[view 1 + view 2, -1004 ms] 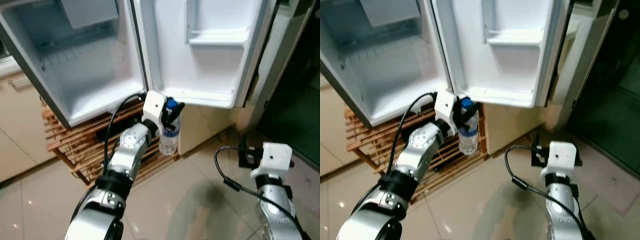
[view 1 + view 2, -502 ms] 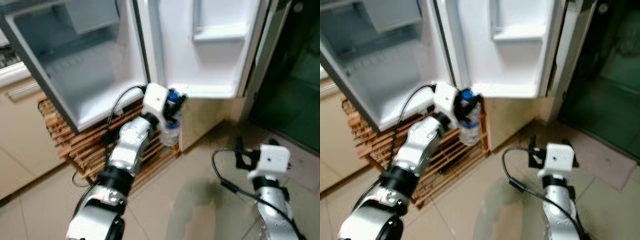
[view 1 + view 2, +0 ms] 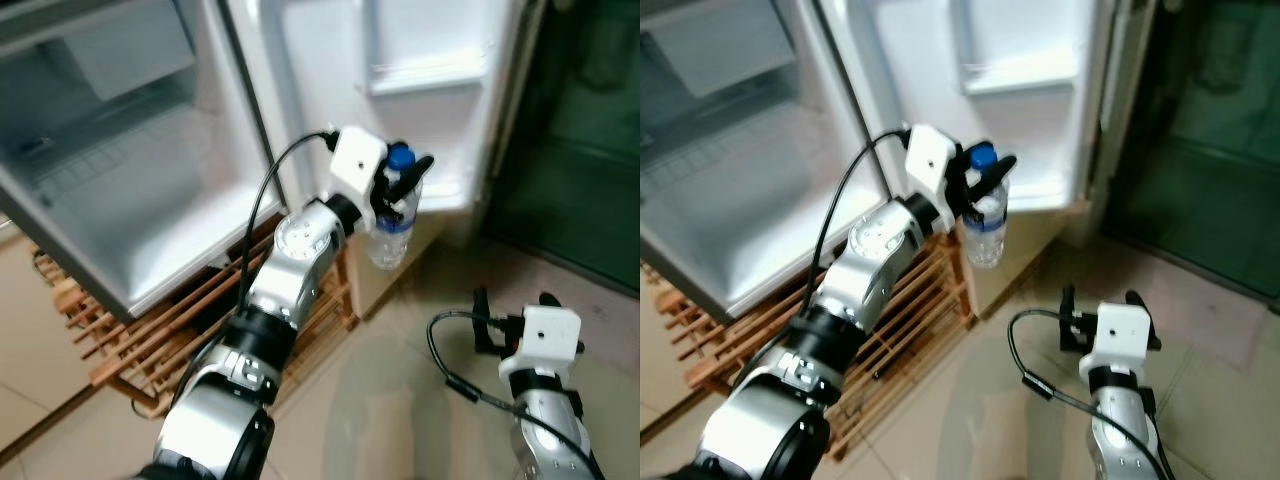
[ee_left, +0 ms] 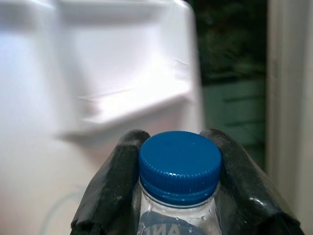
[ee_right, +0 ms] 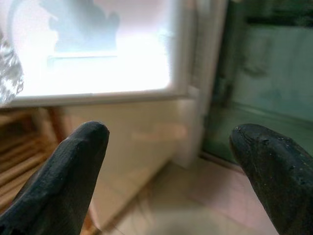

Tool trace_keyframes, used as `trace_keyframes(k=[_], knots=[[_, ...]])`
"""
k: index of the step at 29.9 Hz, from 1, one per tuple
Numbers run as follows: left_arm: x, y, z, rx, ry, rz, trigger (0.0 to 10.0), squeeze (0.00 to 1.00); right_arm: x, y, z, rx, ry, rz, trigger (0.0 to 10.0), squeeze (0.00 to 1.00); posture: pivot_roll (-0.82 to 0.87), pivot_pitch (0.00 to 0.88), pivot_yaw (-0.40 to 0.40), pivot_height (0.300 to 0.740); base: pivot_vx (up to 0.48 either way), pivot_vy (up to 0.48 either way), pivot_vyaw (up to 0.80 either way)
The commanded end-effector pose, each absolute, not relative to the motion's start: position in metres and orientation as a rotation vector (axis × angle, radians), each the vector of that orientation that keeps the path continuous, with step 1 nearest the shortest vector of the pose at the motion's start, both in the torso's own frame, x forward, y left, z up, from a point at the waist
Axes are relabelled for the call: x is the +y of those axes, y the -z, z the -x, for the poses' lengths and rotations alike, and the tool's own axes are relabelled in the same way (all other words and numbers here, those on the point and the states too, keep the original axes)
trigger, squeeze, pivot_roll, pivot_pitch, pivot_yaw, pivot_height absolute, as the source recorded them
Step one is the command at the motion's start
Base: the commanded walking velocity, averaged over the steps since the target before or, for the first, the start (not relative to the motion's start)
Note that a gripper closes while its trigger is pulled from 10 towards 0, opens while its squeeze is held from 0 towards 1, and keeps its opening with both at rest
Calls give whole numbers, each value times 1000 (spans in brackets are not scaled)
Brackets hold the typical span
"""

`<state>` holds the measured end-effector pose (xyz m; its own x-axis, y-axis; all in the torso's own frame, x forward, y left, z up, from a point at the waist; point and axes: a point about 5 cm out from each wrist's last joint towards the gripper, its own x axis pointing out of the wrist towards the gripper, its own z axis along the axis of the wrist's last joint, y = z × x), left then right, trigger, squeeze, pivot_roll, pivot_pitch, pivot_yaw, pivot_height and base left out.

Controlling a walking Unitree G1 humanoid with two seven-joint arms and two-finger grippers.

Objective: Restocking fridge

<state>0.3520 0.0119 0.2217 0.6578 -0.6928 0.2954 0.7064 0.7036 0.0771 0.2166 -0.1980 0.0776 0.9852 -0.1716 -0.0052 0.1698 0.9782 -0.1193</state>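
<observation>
A clear water bottle [image 3: 390,228] with a blue cap [image 4: 179,164] hangs upright in my left gripper [image 3: 402,180], whose black fingers [image 4: 115,182] are shut on its neck. It is held in front of the open fridge door [image 3: 400,60], just before the door's lowest shelf [image 3: 445,195]. A higher door shelf [image 3: 425,75] stands above it. My right gripper [image 5: 171,161] is low over the floor at the right, open with nothing between its fingers [image 5: 73,166].
The fridge's open compartment [image 3: 110,190] is at the left, standing on a wooden slatted rack [image 3: 150,320]. A dark glass door [image 3: 590,130] lies to the right of the fridge door. Beige tiled floor [image 3: 380,400] spreads below.
The left arm has lifted the bottle up and to the right, from beneath the door's bottom edge to level with its lowest shelf. The camera view has also shifted.
</observation>
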Motion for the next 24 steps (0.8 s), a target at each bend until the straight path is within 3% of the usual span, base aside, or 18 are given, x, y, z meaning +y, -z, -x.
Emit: trace_keyframes(k=[1, 7, 14, 18, 24], knots=[[24, -232, -356, -347, 755, 55, 10000, 0, -187, -77, -219, 12, 125, 89, 10000, 0, -202, 0, 136, 723, 442, 0, 0], [22, -252, -353, -403, 776, 69, 10000, 0, -180, -77, -219, 24, 42, 76, 10000, 0, -194, 0, 133, 723, 443, 0, 0], [-7, -276, -350, -390, 924, 106, 10000, 0, -177, -81, -199, 7, -64, 198, 10000, 0, -203, 30, 167, 723, 449, 0, 0], [-20, -294, -354, -355, 955, 123, 10000, 0, -170, -87, -189, -38, -82, 196, 10000, 0, -215, 62, 217, 723, 0, 0, 0], [-13, -308, -363, -385, 952, 74, 10000, 0, -152, -98, -174, -95, -205, 188, 10000, 0, -232, 97, 250, 723, 0, 0, 0]])
